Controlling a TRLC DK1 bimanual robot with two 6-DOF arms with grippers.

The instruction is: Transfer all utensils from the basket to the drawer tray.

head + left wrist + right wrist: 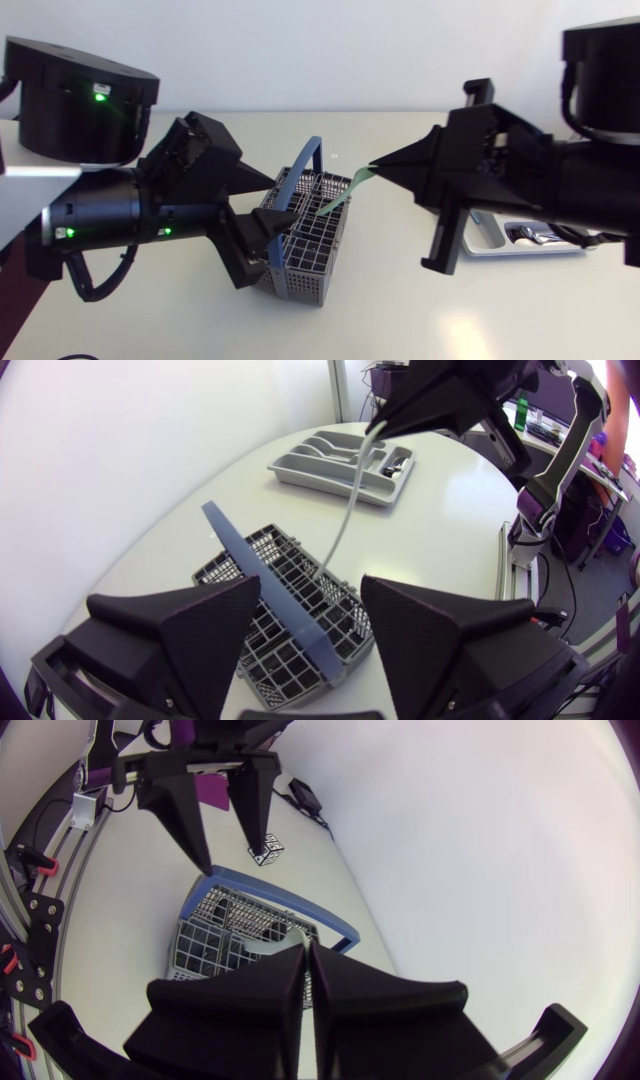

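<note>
Pinched shut, my right gripper (377, 167) holds the upper end of a slender pale green utensil (345, 192) between its fingertips; in the right wrist view the two wedge fingers stand almost together with only a thin gap, and the pale strip shows just ahead of them. From that grip the utensil slants down and away, and its lower end hangs free above the compartments of the grey wire basket (300, 262), near the side that faces my right arm. A blue handle (265, 585) arches upright across the basket's middle, and the utensil rises beside it without touching it, as far as I can tell. My left gripper (310, 582) is at the basket's other side, its fingers spread wide and holding nothing, with the handle and part of the basket showing between them. Well apart from the basket, behind my right arm on the white table (400, 300), lies the grey drawer tray (300, 473), and some metal cutlery (535, 235) rests in its compartments.
</note>
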